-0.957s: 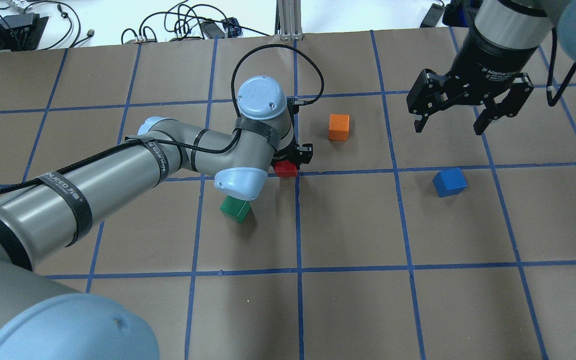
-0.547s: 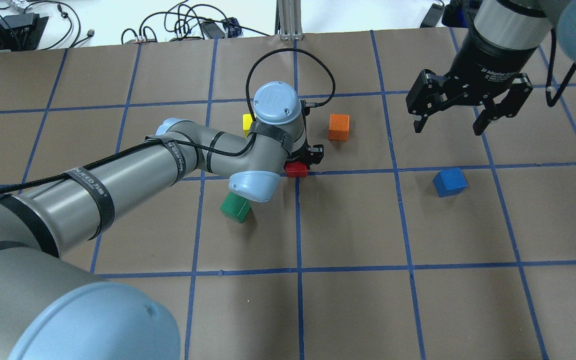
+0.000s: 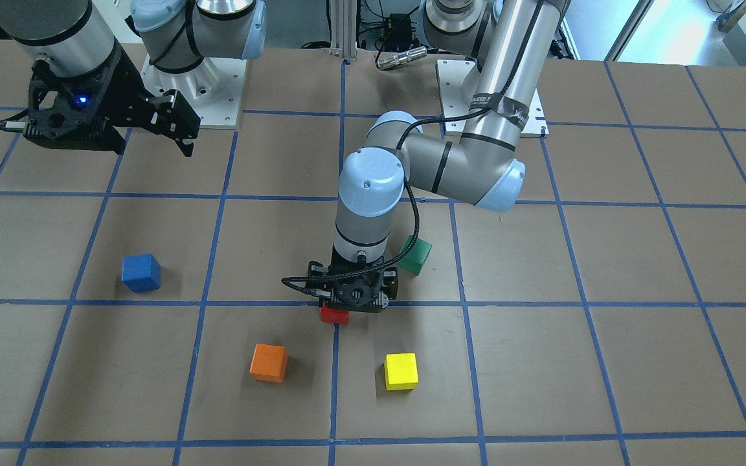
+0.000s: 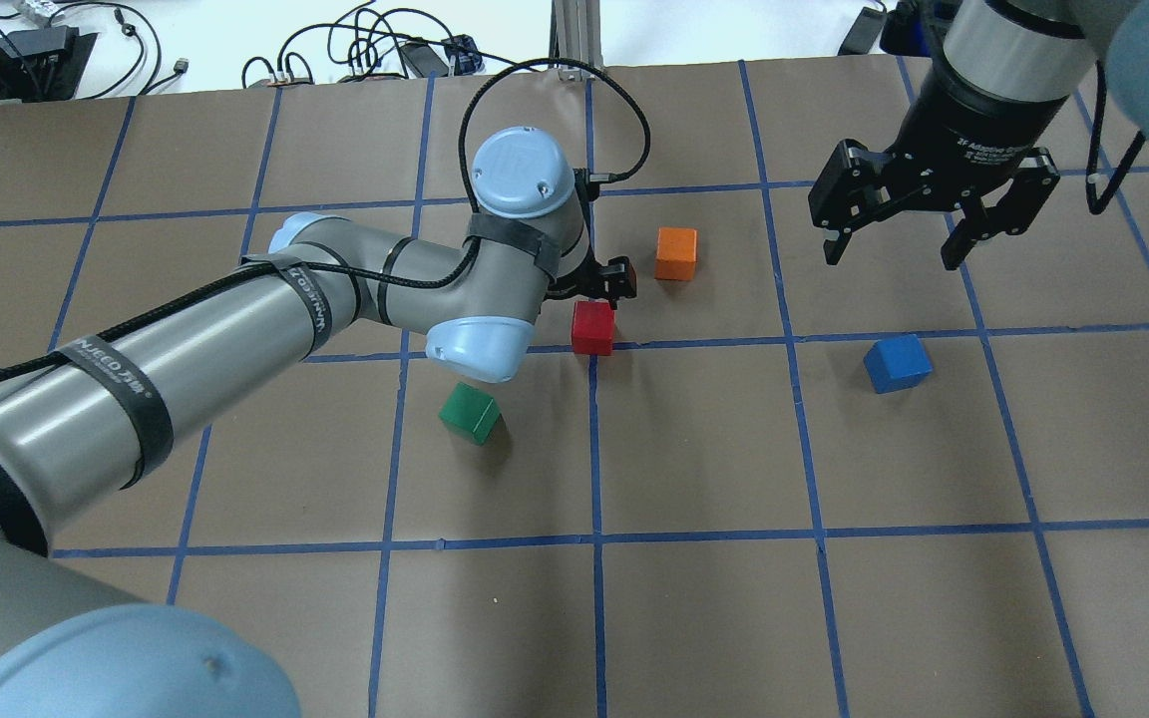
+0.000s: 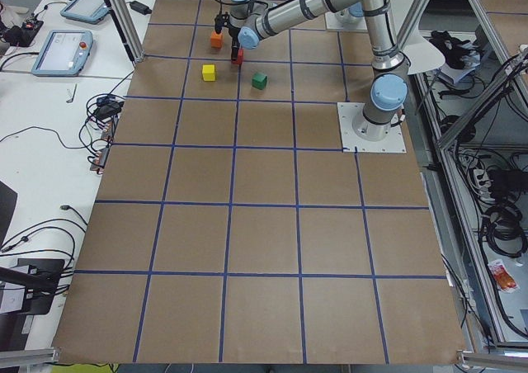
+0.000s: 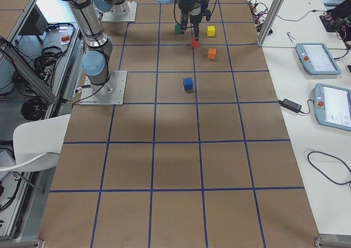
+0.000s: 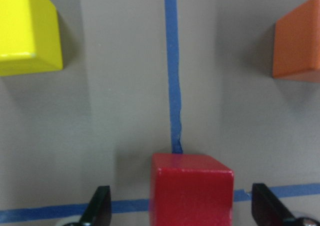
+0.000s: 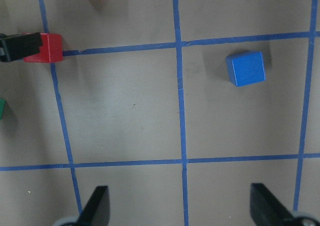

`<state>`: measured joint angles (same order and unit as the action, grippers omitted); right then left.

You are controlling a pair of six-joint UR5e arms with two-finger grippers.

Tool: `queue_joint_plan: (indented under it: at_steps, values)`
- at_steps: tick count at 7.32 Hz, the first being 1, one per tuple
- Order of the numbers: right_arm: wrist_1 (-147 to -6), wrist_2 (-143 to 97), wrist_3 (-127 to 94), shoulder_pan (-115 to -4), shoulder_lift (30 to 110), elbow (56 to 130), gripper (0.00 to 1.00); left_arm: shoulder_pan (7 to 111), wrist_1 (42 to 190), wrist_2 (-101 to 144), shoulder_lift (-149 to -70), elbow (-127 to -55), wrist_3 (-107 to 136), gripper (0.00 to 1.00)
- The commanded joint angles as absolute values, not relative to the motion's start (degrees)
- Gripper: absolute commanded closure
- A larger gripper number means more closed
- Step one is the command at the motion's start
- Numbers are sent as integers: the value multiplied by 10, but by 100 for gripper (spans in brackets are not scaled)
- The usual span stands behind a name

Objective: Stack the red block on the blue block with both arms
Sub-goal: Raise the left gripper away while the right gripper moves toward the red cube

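Sitting on the tabletop (image 4: 694, 449) at a tape crossing, the red block (image 4: 592, 327), a cube, lies square to the lines. Only the left wrist view shows side gaps: the left claw (image 7: 182, 208) is released around it. The right claw (image 4: 894, 244) is spread too, the blue block (image 4: 897, 363) well apart.

Brown counter (image 4: 694, 598) gridded with blue tape (image 4: 594, 449). Five cubes lie apart on it: red block (image 4: 592, 328) on a tape crossing, with orange cube (image 4: 675, 253), yellow cube (image 3: 401, 371) and green cube (image 4: 469, 413) near it. Blue block (image 4: 897, 363) sits well apart.
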<state>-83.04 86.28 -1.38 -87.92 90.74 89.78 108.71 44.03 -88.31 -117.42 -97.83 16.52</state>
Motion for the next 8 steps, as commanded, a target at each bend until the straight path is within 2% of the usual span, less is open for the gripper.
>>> queue_joint_plan:
  at_steps: [1,3,5,6,8]
  values:
    - [-833,855,-23,-880,906,898,0,1037,539,-899,-1101,-987,44,0]
    - [-835,857,-24,-881,890,896,0,961,624,-903,-1024,-984,-66,0]
    - [-941,852,-71,-889,857,894,0,920,727,-901,-950,-967,-123,0]
    - [-947,848,-74,-903,843,894,0,914,773,-898,-924,-942,-123,0]
    - [-1031,848,-111,-959,795,896,0,918,893,-906,-900,-849,-119,0]
